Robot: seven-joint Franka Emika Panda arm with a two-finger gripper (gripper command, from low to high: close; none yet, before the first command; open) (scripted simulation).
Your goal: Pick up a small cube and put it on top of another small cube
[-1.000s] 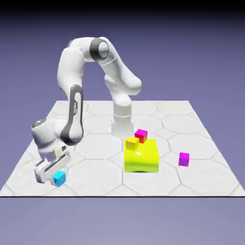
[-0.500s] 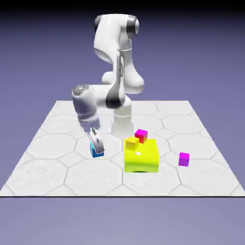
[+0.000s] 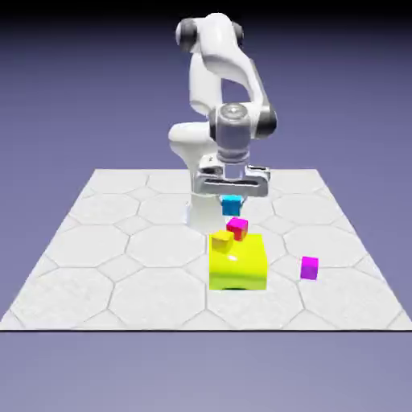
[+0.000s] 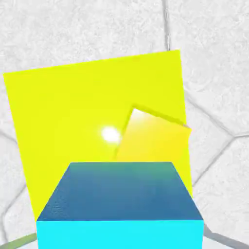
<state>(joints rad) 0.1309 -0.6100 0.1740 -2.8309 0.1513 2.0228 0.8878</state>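
We had the jaws (image 3: 232, 204) closed on the cyan cube (image 3: 232, 206), a side against each fingertip, and held it in the air just above the crimson-pink cube (image 3: 237, 228). That cube sat on the big yellow block (image 3: 237, 264), near the orange-yellow cube (image 3: 223, 241). The purple cube (image 3: 310, 268) lay on the bench (image 3: 165, 282), well apart, toward the exterior view's right.
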